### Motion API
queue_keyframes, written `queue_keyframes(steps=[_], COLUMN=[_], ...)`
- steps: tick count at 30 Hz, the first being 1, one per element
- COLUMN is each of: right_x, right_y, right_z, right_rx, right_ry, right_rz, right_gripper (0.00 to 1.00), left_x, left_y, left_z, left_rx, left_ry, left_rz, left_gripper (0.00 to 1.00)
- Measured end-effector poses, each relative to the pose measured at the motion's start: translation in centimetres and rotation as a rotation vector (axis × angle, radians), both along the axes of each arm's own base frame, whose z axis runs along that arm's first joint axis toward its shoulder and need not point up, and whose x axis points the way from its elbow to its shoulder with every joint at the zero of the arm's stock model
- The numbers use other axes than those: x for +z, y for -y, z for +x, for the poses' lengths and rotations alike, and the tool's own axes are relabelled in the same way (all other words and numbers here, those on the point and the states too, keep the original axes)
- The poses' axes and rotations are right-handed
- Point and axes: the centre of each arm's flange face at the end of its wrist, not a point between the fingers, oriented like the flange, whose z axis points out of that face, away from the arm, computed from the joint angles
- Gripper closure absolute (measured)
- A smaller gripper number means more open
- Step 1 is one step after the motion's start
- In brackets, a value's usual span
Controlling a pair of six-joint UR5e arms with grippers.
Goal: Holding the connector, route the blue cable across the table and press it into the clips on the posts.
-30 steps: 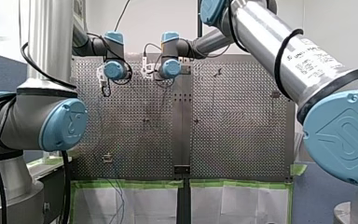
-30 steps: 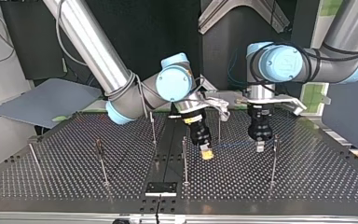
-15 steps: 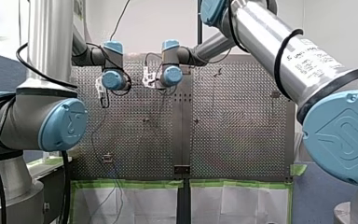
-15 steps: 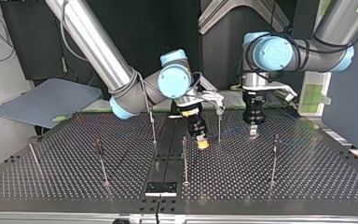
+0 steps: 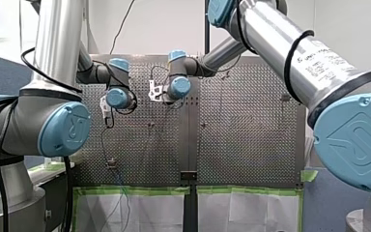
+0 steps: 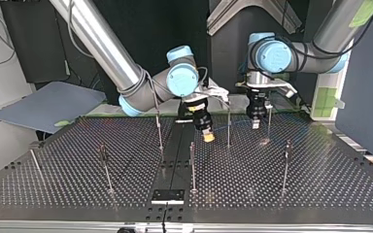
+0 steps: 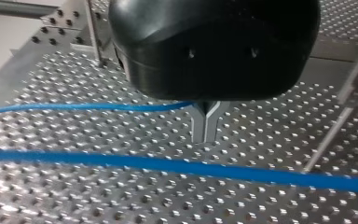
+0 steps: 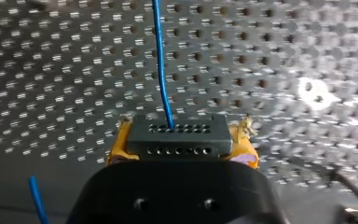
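1. Our right gripper (image 8: 181, 148) is clenched on the connector (image 8: 177, 133), which sits between its yellow pads (image 8: 117, 148).
2. The blue cable (image 8: 161, 60) leaves the connector's front face and runs ahead over the perforated table (image 8: 51, 70).
3. Our left gripper (image 7: 205, 125) has its metal fingers pressed together on a thin strand of the cable, which enters from one side. A second strand crosses the table beneath.
4. In the top view both grippers hang low over the table's far part. A post (image 6: 228, 128) stands between them, just beside the right gripper.
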Motion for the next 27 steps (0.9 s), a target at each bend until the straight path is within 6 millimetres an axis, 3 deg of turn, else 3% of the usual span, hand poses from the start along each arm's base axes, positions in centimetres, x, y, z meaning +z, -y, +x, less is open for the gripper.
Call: queue_keyframes(steps=[8,15,27], right_x=[-2.8,-3.5,-5.4], right_y=[-0.7,-1.0,-1.4], right_z=[-0.9,-1.1,-1.9], right_rx=[0.0,0.002,-0.001], right_ry=[-0.053,-0.066,-0.096], right_rz=[0.03,0.039,0.065], right_gripper=[1.0,1.0,1.0], left_x=[-2.5,-3.3,-9.2], left_y=[0.0,0.0,0.0], left_z=[0.5,0.4,-0.7], left_rx=[0.0,-0.004,-0.011], left_ry=[-0.037,-0.051,-0.14], left_rz=[-0.007,-0.012,-0.009], left_gripper=[1.0,1.0,1.0])
